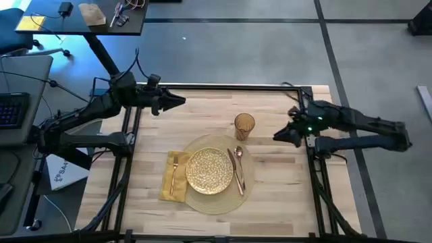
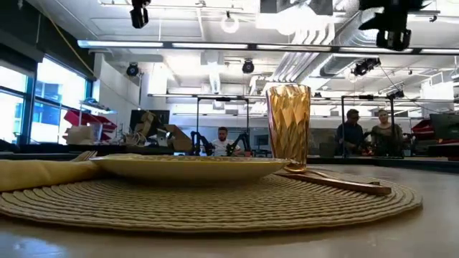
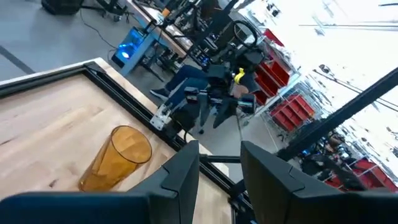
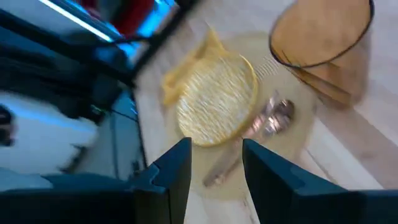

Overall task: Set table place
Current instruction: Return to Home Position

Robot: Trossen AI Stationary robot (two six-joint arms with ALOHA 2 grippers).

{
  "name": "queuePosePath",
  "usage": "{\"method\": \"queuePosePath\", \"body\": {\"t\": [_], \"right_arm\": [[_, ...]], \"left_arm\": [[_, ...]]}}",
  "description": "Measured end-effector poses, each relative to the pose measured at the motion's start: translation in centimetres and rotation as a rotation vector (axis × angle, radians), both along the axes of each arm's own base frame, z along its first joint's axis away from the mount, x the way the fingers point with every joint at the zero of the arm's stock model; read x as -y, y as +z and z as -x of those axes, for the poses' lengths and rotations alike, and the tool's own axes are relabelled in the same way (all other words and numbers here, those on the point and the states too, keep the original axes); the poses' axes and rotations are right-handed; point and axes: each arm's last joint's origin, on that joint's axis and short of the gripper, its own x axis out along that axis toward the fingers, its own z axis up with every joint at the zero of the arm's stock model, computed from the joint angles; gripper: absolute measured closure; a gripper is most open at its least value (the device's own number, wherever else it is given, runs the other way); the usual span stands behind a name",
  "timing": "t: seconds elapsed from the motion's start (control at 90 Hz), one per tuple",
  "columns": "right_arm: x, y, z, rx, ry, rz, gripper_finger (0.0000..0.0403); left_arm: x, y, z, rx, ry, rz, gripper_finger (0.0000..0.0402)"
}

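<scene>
Placemat up front: round, tan, woven, near the front middle of the table. It carries a gold speckled plate, with knife and spoon on the right arm's side. Fork lies on the yellow napkin opposite. Amber ribbed glass stands upright at the mat's far edge.

Likely handling: glass fragile, grip mid-body; plate stiff and slick, take the rim; napkin limp.

Left gripper and right gripper are both parted and empty, well clear of the setting.

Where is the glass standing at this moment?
In the high view the glass stands upright on the table, right of centre, by the far right rim of the placemat and just beyond the spoon.
</scene>
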Motion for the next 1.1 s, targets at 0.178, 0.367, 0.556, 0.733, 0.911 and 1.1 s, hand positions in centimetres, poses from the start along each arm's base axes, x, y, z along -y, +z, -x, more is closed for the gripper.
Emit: {"method": "queuePosePath", "body": {"t": [0.178,0.367,0.556,0.733,0.911,1.1], "right_arm": [[-0.2,-3.5,1.9,0.160,-0.021,-0.016,0.0277],[-0.3,-6.1,2.6,0.308,-0.018,0.015,0.0277],[-0.3,-9.0,2.4,0.373,-0.004,0.075,0.0277],[-0.2,-11.1,1.8,0.571,-0.008,0.108,0.0289],[-0.1,-11.7,1.7,0.644,-0.041,0.201,0.0332],[0.4,-11.6,1.7,0.629,-0.192,0.332,0.0377]], "left_arm": [[0.0,-0.3,-0.1,-0.023,-0.009,-0.005,0.0300],[0.0,-0.9,0.0,-0.080,-0.010,0.015,0.0300],[0.0,-1.1,0.0,-0.107,-0.006,0.063,0.0300],[0.0,-1.1,0.0,-0.105,-0.004,0.081,0.0300],[0.0,-1.1,0.0,-0.103,0.002,0.133,0.0300],[0.0,-1.1,0.0,-0.103,0.002,0.133,0.0300]]}}
